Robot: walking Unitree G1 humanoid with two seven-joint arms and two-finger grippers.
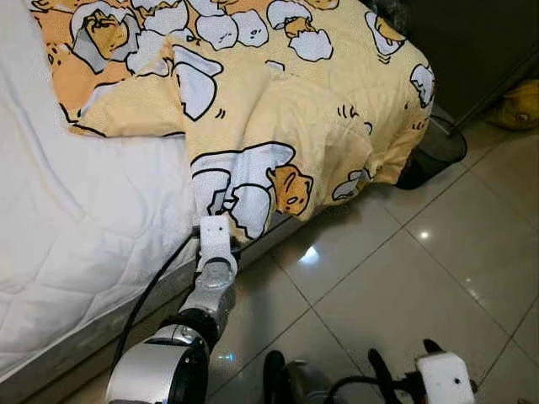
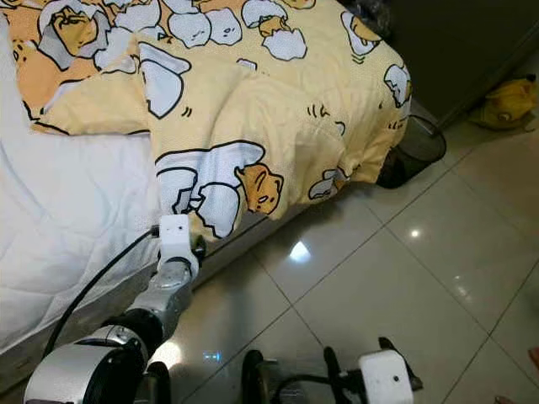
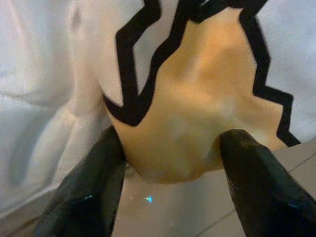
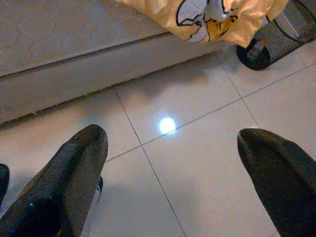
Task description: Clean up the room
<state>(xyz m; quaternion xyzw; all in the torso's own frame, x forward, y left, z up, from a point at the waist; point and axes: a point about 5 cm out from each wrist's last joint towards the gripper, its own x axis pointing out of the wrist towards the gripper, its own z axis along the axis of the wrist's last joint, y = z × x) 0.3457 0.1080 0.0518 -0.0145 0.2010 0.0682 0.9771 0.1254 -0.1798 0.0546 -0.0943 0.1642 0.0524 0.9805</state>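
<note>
Left gripper: spread around blanket hem, not clenched | blanket: draped off bed edge, 12 o'clock | right gripper: released above floor | risk: thin pinch, hem slips on closing or lift.

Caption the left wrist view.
Left pincer open around the hanging edge of the yellow blanket.

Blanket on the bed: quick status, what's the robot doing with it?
Left gripper open, fingers either side of blanket edge overhanging bed. Right gripper open, well above floor. Mesh bin beside blanket corner.
</note>
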